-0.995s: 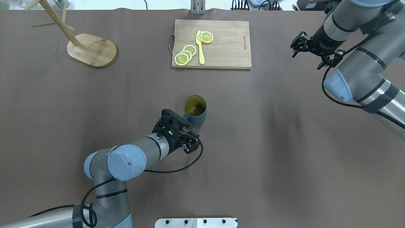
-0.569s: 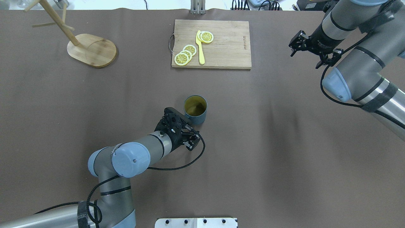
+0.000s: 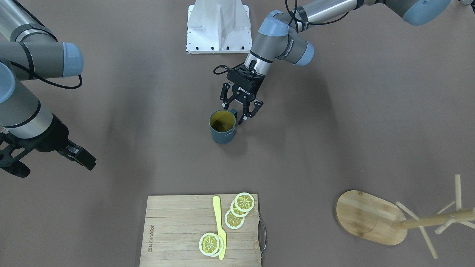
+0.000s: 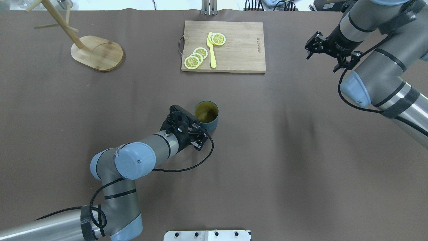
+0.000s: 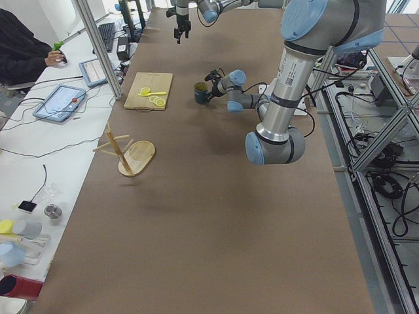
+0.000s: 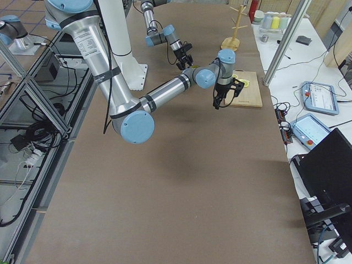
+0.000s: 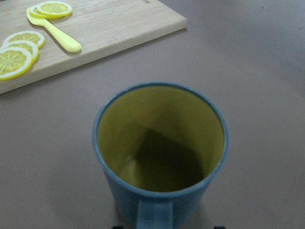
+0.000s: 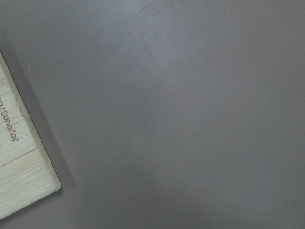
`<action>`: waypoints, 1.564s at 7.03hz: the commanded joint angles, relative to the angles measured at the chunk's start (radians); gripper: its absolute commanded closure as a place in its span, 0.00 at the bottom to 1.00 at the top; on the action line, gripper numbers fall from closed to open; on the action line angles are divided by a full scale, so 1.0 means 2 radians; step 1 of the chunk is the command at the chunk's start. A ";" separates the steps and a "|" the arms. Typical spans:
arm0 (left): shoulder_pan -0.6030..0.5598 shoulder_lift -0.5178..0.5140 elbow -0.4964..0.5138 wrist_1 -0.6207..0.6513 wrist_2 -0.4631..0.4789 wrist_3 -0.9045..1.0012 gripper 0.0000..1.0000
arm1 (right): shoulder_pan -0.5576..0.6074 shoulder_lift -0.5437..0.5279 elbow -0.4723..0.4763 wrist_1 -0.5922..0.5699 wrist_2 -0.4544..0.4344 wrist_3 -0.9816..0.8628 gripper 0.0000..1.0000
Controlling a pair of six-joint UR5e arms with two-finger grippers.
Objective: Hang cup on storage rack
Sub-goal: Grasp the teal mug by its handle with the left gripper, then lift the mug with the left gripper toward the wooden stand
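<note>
The dark teal cup (image 4: pixel 206 115) with a yellow-olive inside stands upright at the table's middle; it also shows in the front view (image 3: pixel 222 127) and fills the left wrist view (image 7: pixel 159 152). Its handle (image 7: pixel 153 215) points at my left gripper (image 3: pixel 240 112), which is open, low at the table, with a finger on each side of the handle, not touching it. The wooden storage rack (image 4: pixel 97 53) stands at the far left corner (image 3: pixel 371 217), pegs empty. My right gripper (image 3: pixel 52 167) is open and empty, held high at the far right.
A slatted cutting board (image 4: pixel 234 47) with a metal handle lies at the far middle, carrying lemon slices (image 4: pixel 195 57) and a yellow knife (image 4: pixel 211 50). Its corner shows in the right wrist view (image 8: pixel 19 176). Operators' tablets (image 5: pixel 59 101) lie on a side desk.
My left gripper has moved forward to the cup, bringing its open fingers around the handle. My right gripper has stayed in place. The cup has not moved.
</note>
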 commanded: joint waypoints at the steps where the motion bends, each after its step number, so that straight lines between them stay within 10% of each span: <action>1: -0.002 0.000 0.000 0.000 0.001 -0.002 0.79 | -0.001 0.001 0.000 0.000 0.000 0.001 0.00; 3: -0.002 0.001 -0.005 -0.001 -0.002 -0.003 1.00 | -0.003 0.003 0.002 0.000 0.000 0.003 0.00; 11: -0.248 0.005 -0.038 -0.001 -0.215 -0.263 1.00 | -0.004 0.016 0.015 0.002 0.000 0.012 0.00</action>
